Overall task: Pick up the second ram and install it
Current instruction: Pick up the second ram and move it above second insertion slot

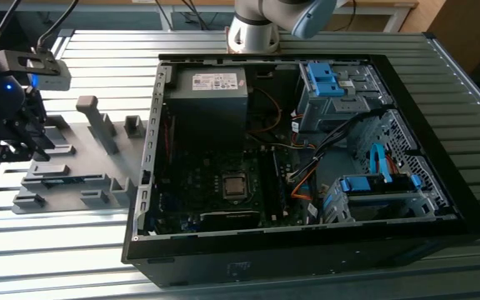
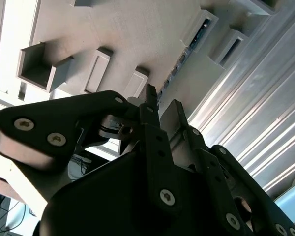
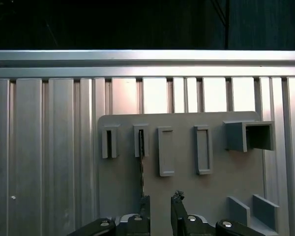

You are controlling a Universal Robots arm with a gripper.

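Note:
The second ram [image 3: 141, 172] stands on edge in the grey holder tray [image 3: 206, 196], a thin blue-green strip running from a slotted post toward my gripper [image 3: 160, 201]. In the second wrist view the ram [image 2: 179, 61] ends just ahead of the gripper [image 2: 162, 104]. The black fingers [image 3: 176, 200] stand apart and open, a little above the tray; the stick's near end lines up with one finger rather than the gap. In the exterior view the gripper [image 1: 19, 147] hovers over the tray's end at the exterior view's left, next to the ram [image 1: 63, 180].
An open black computer case [image 1: 307, 250] lies on the slatted metal table [image 1: 57, 250], with the green motherboard [image 1: 223, 187], grey power supply [image 1: 210, 87] and blue drive cages [image 1: 374, 187] inside. Upright grey posts [image 1: 98, 125] rise from the tray. The arm's base [image 1: 252, 31] stands behind the case.

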